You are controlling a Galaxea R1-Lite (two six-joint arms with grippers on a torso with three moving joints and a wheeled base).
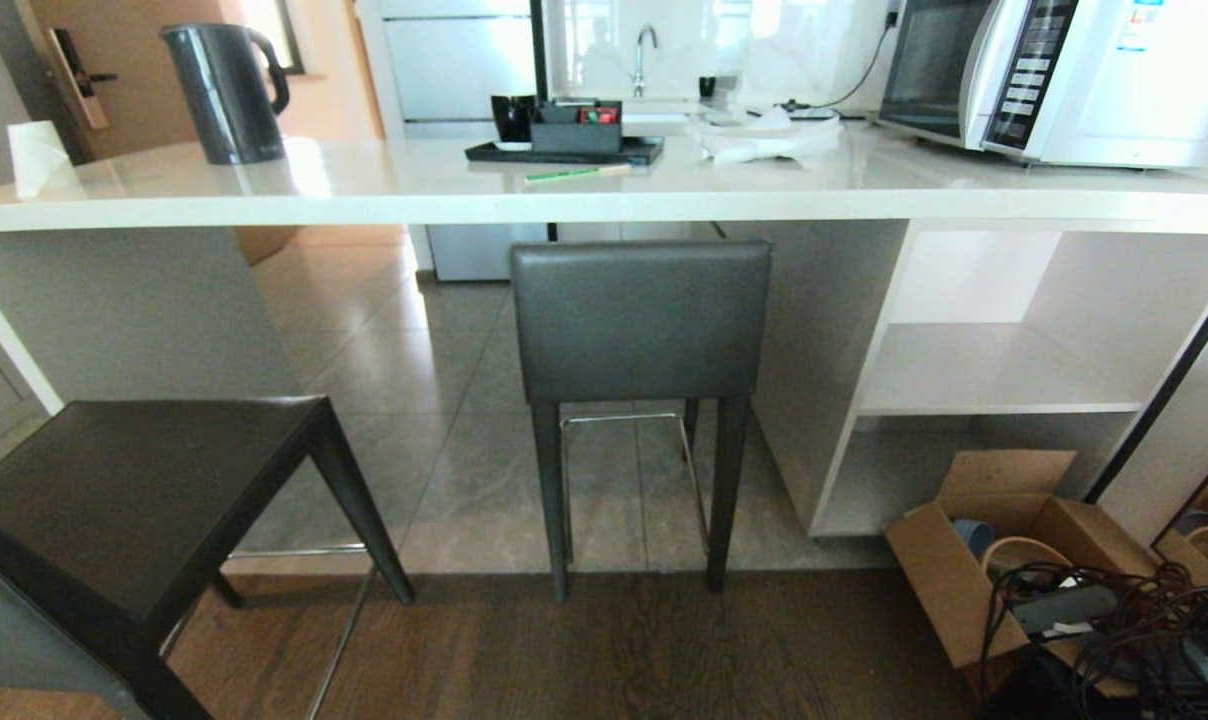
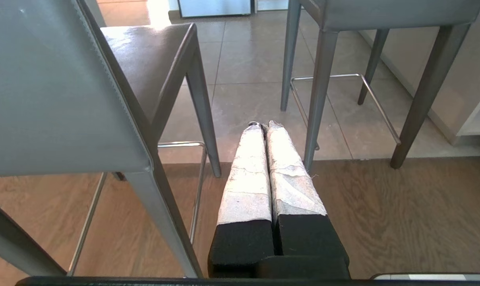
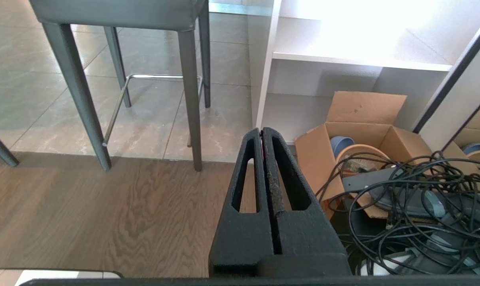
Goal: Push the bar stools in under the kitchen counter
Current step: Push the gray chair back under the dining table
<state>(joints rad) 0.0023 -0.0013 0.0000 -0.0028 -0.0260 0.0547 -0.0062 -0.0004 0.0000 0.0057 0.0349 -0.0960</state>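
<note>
Head view is showing the kitchen counter (image 1: 604,185) running across the far side, white slab top with a kettle (image 1: 226,92) at its left, a black tray (image 1: 564,150) in the middle and a microwave (image 1: 1064,75) at far right; one bar stool (image 1: 640,320) is standing in the middle, backrest facing near, its seat sitting under the counter edge, near legs resting right at the line where tile meets wood floor; the second bar stool (image 1: 134,500) is standing near left, well out from the counter, seat fully in the open; white open shelf unit (image 1: 994,370) is sitting right of the middle stool, with a cardboard box (image 1: 974,560) and a tangle of black cables (image 1: 1124,620) on the floor near right; neither arm is showing in this view. Left gripper (image 2: 264,126) is hanging low over the wood floor between the two stools, taped fingers (image 2: 248,174) pressed together, gripping nothing. Right gripper (image 3: 262,131) is hanging near the box, black fingers closed flat against each other, empty, apart from the stool legs.
</note>
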